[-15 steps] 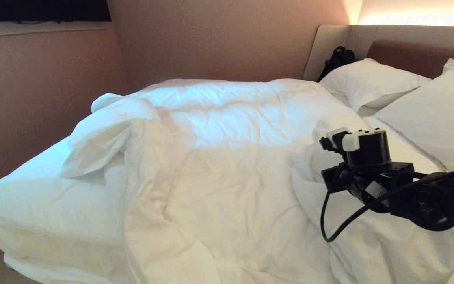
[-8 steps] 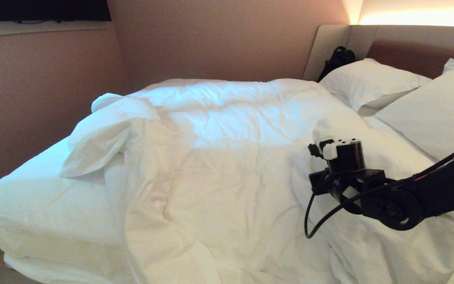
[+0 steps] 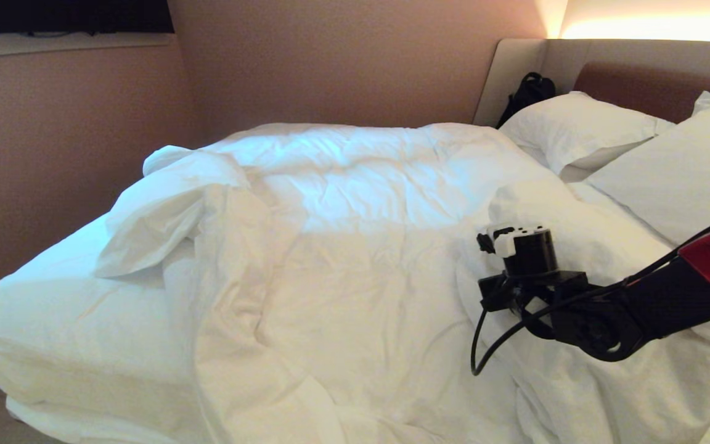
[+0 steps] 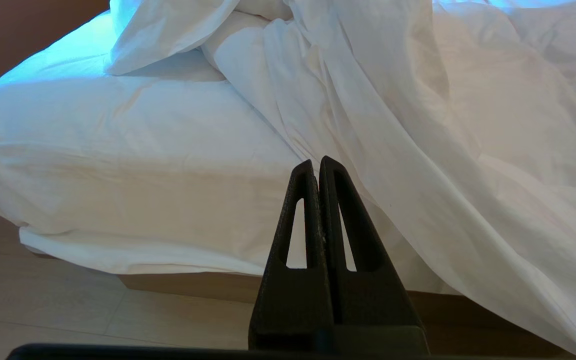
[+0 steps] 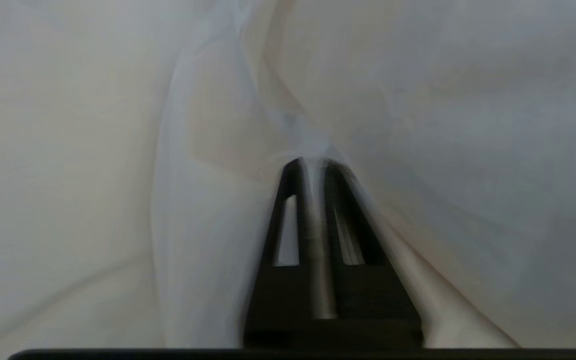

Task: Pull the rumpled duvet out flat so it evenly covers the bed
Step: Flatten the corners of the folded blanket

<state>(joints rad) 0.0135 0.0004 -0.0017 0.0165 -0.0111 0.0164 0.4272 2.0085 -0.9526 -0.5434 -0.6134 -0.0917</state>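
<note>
The right claw [image 5: 312, 162] presses into the duvet [image 3: 361, 246] near the pillows [image 3: 583, 129], fingers slightly apart with a fold of cloth between them. The duvet lies rumpled across the bed [image 3: 34, 320]. The left claw [image 4: 316, 162], fingers together, hangs beside the bed's foot corner.

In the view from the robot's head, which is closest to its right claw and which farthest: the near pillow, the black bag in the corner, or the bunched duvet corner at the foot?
From the right gripper:
1. Near pillow, on its right.
2. Black bag, by the headboard.
3. Bunched duvet corner, far left.
</note>
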